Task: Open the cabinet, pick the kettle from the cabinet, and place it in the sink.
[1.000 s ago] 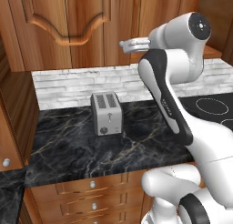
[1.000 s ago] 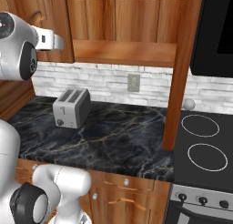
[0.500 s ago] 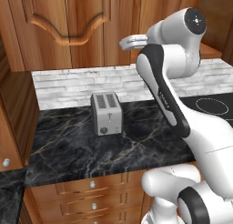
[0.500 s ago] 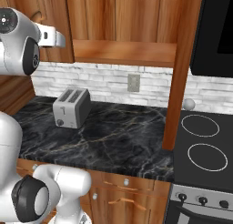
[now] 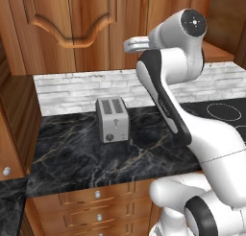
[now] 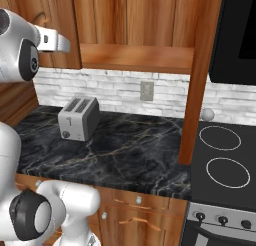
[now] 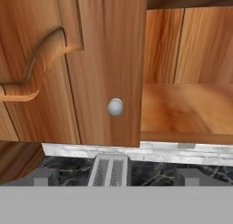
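A black marble counter [image 5: 86, 163] veined in gold runs under reddish-brown wooden cupboards, backed by pale brick. The white arm rears up from the base, elbow low, forearm rising steeply toward the cabinet [image 7: 104, 59]. The gripper [image 7: 116, 175] faces the door's round silver knob [image 7: 115, 106] without touching it, fingers spread wide apart, empty. The door's raised panel curves in an arch. Beside it an open wooden shelf [image 7: 186, 114] lies bare. Below stands a silver toaster [image 5: 112, 119], and a black stovetop [image 6: 222, 165] lies to the right.

cabinet [image 7: 104, 59]: reddish-brown wood | toaster [image 5: 112, 120]: silver | countertop [image 5: 86, 158]: black marble
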